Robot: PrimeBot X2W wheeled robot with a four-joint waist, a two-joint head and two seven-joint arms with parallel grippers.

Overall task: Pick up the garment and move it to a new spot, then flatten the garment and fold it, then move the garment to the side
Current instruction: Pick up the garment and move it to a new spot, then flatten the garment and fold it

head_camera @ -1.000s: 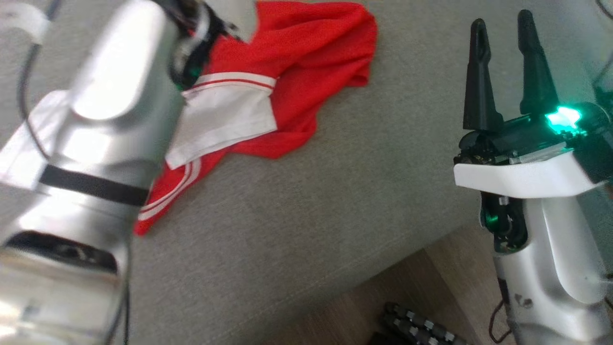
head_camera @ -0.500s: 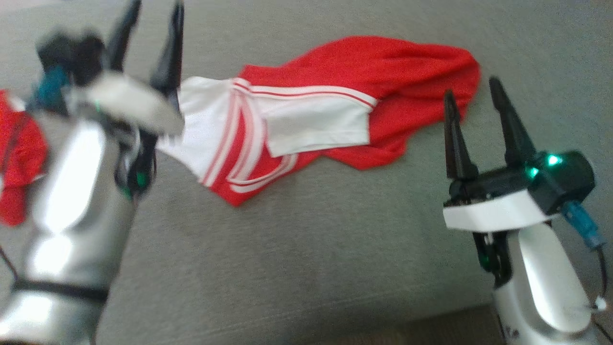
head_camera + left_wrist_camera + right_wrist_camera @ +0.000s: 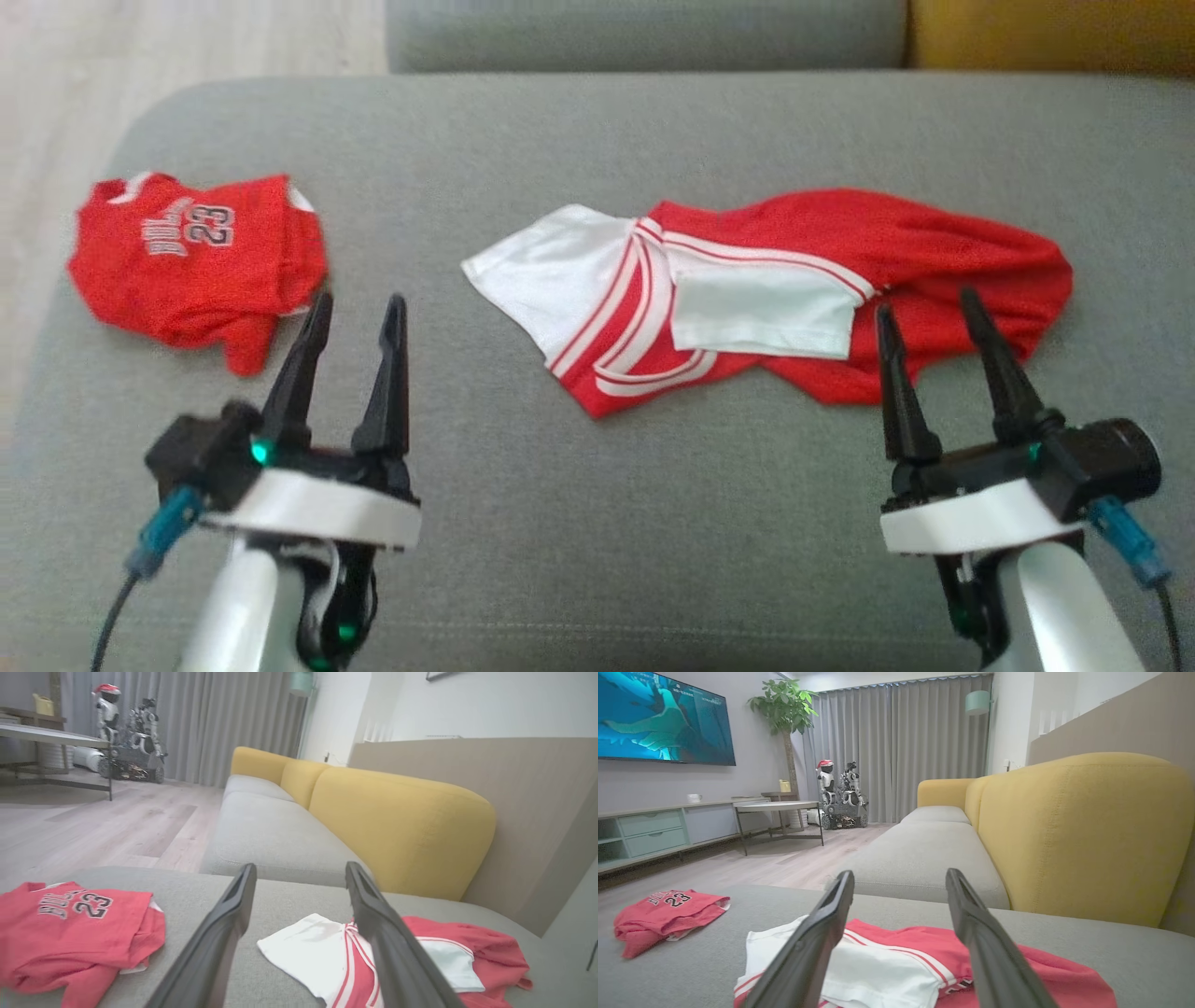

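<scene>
A crumpled red garment with white panels and stripes (image 3: 775,280) lies stretched across the grey cushion (image 3: 597,523), right of centre. My right gripper (image 3: 924,303) is open just in front of its near right edge, fingers pointing at it. My left gripper (image 3: 359,301) is open and holds nothing, well left of that garment. The left wrist view puts the garment (image 3: 322,952) beyond and right of the left gripper (image 3: 300,867). Seen from the right wrist, it (image 3: 896,961) lies under and ahead of the right gripper (image 3: 900,873).
A folded red jersey numbered 23 (image 3: 196,261) sits near the cushion's left end, just beyond my left gripper. Wooden floor (image 3: 56,112) drops off to the left. A yellow sofa back (image 3: 402,826) rises behind the cushion, with a second grey seat (image 3: 924,858) beyond.
The head camera has swung, so the whole picture has shifted. My left arm has come off the red-and-white garment and now stands open to its left. The garment lies much as it did.
</scene>
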